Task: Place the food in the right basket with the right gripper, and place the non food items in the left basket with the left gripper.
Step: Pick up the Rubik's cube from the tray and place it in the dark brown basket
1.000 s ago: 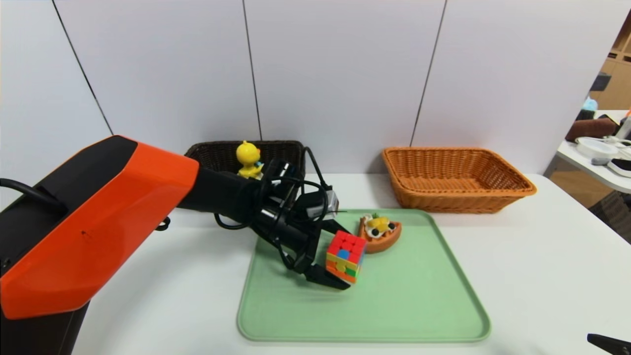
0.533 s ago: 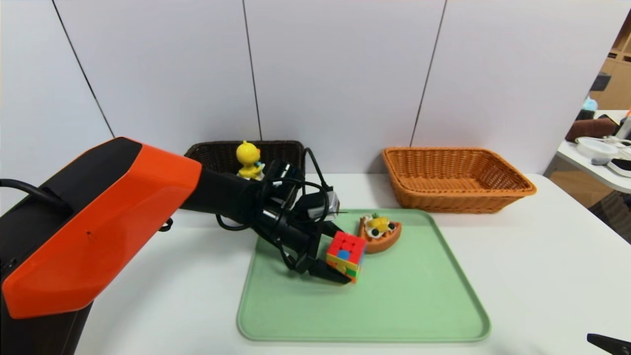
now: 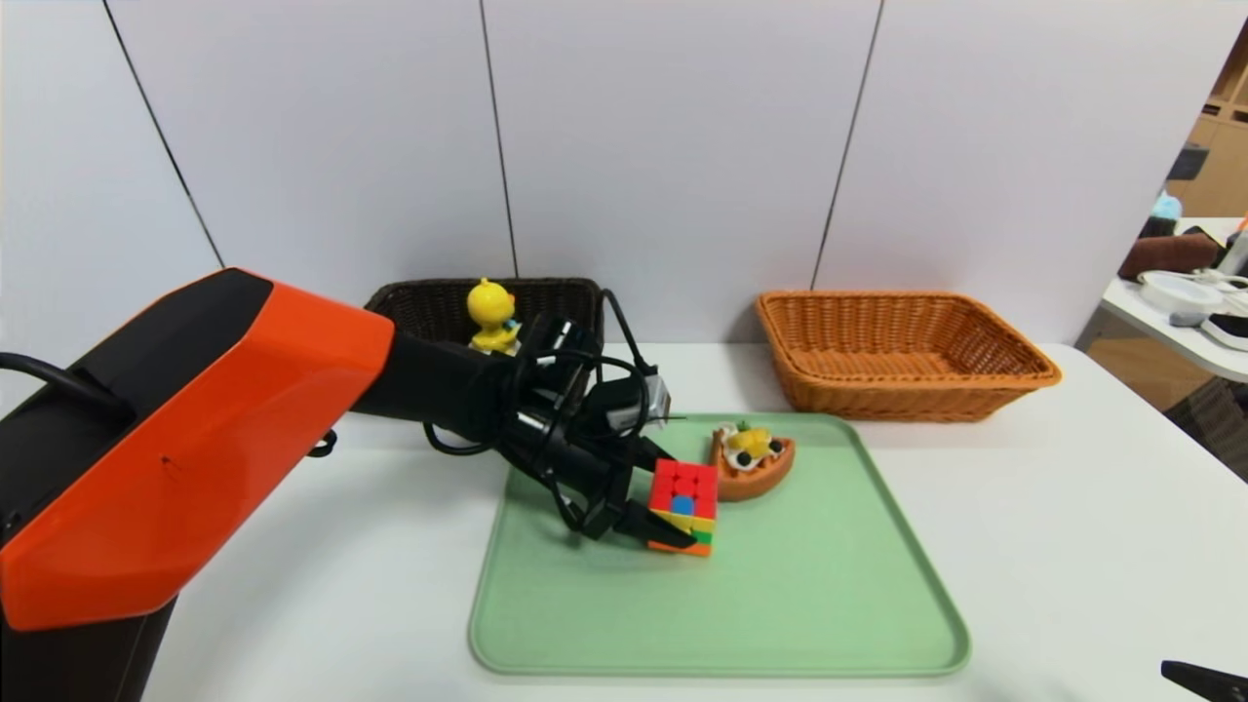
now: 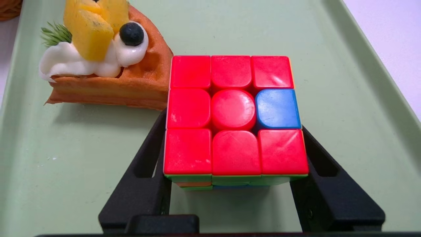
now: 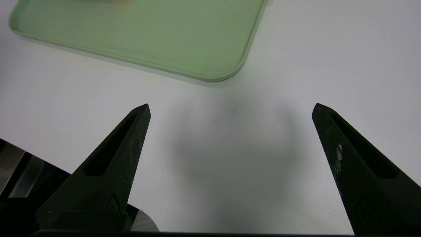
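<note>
Since a second ago the left gripper (image 3: pixel 673 499) has drawn its fingers in from a wide spread until they press both sides of the puzzle cube (image 3: pixel 683 507), and the cube, which sat tilted between them, now sits squarer with its red face up. In the left wrist view the two black fingers (image 4: pixel 149 171) bear against opposite sides of the cube (image 4: pixel 234 118), which rests on the green tray (image 4: pixel 82 164); the grasp is clenched on the cube. The toy pastry (image 3: pixel 750 458) lies on the tray (image 3: pixel 799 604) at about two o'clock from the cube, and whether they touch cannot be told; its cream, yellow fruit and dark berries show in the wrist view (image 4: pixel 105 62). The dark basket (image 3: pixel 429 307) stands at eleven o'clock from the tray, against the wall, with the yellow duck (image 3: pixel 491 315) upright in it. The orange basket (image 3: pixel 902 356) stands at one o'clock from the tray, holding nothing visible. The right gripper (image 5: pixel 230 108) hangs parked over the white table (image 3: pixel 1072 507) near the tray's corner (image 5: pixel 230 70) at the table's five o'clock, its fingers spread wide and holding nothing; only a dark tip of it (image 3: pixel 1204 677) shows in the head view.
</note>
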Controlling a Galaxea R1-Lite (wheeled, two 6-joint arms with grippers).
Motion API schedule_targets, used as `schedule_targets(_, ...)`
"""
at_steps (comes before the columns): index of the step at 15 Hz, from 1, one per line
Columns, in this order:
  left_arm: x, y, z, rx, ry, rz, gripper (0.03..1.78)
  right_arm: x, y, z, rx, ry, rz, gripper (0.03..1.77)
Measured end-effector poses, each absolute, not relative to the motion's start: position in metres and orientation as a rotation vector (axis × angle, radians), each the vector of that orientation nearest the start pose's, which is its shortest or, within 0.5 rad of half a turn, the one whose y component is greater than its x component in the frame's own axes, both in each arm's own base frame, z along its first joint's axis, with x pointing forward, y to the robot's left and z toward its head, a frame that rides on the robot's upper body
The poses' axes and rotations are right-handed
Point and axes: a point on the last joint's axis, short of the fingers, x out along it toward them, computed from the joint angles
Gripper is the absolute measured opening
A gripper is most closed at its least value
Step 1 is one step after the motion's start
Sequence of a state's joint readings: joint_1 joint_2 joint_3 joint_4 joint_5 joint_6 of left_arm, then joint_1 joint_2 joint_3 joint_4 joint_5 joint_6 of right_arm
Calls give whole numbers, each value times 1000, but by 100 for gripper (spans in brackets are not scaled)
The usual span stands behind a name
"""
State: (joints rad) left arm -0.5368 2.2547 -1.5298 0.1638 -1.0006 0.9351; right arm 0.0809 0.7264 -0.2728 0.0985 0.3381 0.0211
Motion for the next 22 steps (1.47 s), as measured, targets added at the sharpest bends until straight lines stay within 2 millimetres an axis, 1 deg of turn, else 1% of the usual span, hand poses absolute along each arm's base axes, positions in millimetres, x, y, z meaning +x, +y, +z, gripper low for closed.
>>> schedule_targets(3, 357, -228, 113, 471, 194, -1702, 99, 50, 12, 135, 93, 559, 402, 170)
schedule_targets(6, 354, -212, 130, 476, 174, -1665, 99, 49, 11, 135, 92, 551, 403, 170)
schedule_targets(8, 353, -196, 143, 475, 166, -1626, 99, 48, 11, 136, 91, 544, 404, 170)
schedule_targets(10, 351, -174, 159, 462, 164, -1570, 99, 46, 11, 136, 90, 534, 405, 170)
schedule_targets(14, 345, -134, 198, 366, 213, -1426, 99, 45, 11, 136, 89, 526, 413, 170)
schedule_targets(16, 341, -121, 216, 306, 250, -1347, 99, 45, 11, 136, 89, 526, 416, 170)
schedule_targets(18, 341, -109, 230, 268, 294, -1223, 99, 45, 11, 137, 89, 524, 416, 170)
schedule_targets(20, 342, -99, 241, 255, 310, -1123, 99, 45, 11, 136, 90, 525, 416, 170)
schedule_targets(22, 345, -84, 252, 215, 325, -1022, 99, 45, 11, 136, 89, 526, 415, 170)
